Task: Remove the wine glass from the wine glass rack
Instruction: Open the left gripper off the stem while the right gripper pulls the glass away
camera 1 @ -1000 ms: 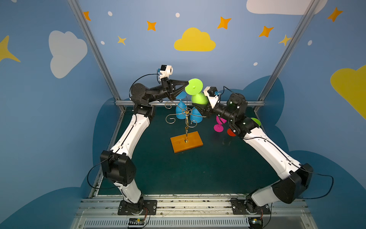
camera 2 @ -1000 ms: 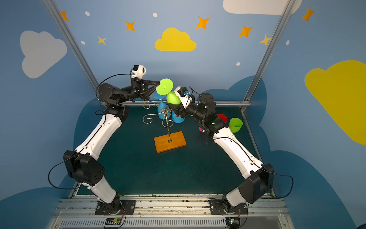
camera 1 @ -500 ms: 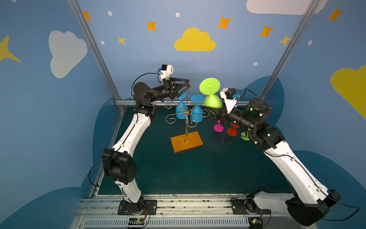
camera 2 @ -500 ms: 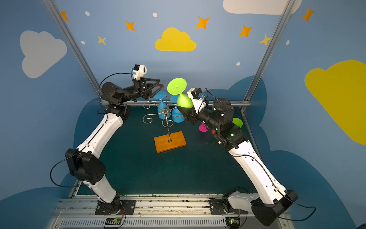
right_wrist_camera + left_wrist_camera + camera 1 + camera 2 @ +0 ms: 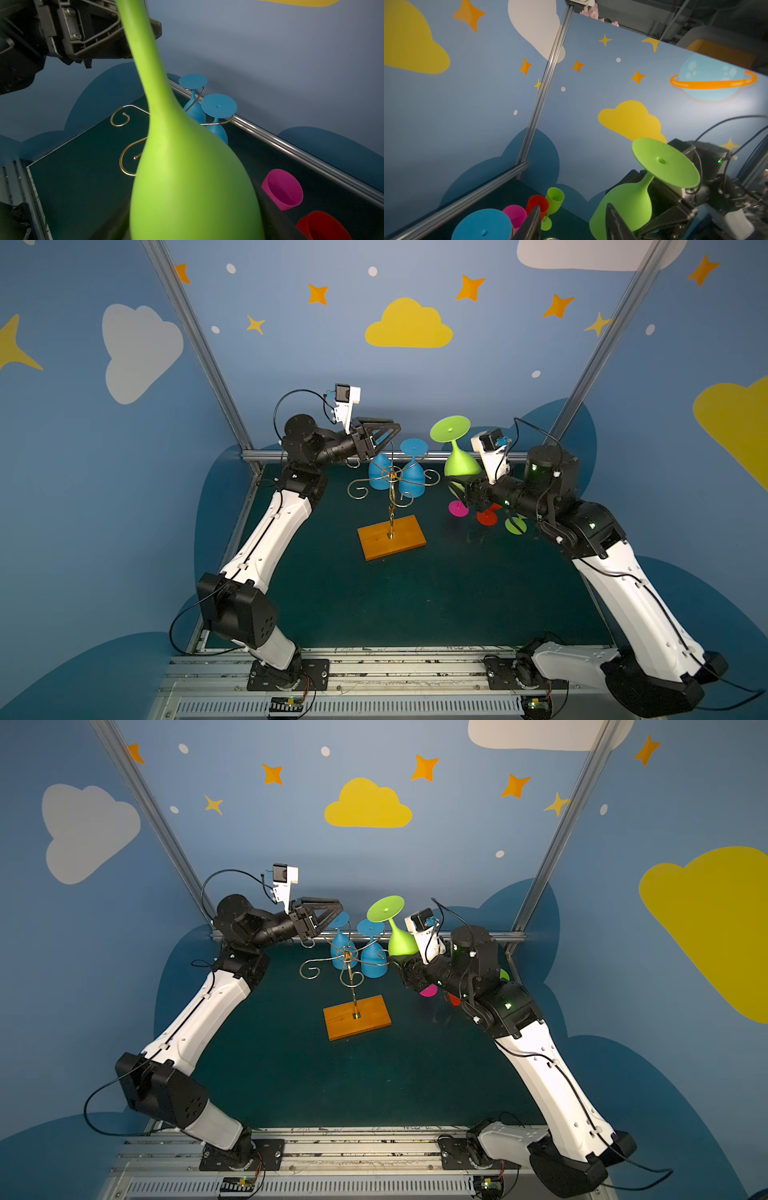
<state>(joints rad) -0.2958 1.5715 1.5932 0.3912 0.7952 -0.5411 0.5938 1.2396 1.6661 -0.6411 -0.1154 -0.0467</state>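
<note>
In both top views the wine glass rack point(image 5: 391, 536) point(image 5: 356, 1017) stands upright near the middle of the dark table point(image 5: 415, 597), with its wooden base flat and its gold arms curling out on top. Two blue glasses point(image 5: 411, 485) point(image 5: 374, 966) hang upside down from the rear arms. The green wine glass point(image 5: 460, 466) point(image 5: 402, 943) is off the rack — it is in the air just to the right, foot up and tilted, clear of the wire. The right gripper point(image 5: 457, 489) point(image 5: 402, 965) is clamped around its bowl. The left gripper point(image 5: 392, 434) point(image 5: 334, 912) hovers above the rear arms, jaws apart and empty. Near the right arm a pink glass point(image 5: 458, 509), a red glass point(image 5: 486, 517) and a second green glass point(image 5: 515, 525) stand on the table.

In the left wrist view the left fingertips point(image 5: 532, 223) are spread with only air between them. Beyond them the green wine glass point(image 5: 623, 205) sits foot-up in the black right gripper. The pink glass point(image 5: 515, 214), red glass point(image 5: 537, 203) and second green glass point(image 5: 555, 197) stand upright by the wall.

In the right wrist view the green bowl point(image 5: 187, 176) fills the middle, with a dark finger point(image 5: 270, 209) against its side. Behind it the blue glasses point(image 5: 218, 106) hang by their feet from the wire — the nearer spiral arms point(image 5: 119, 119) carry nothing.
</note>
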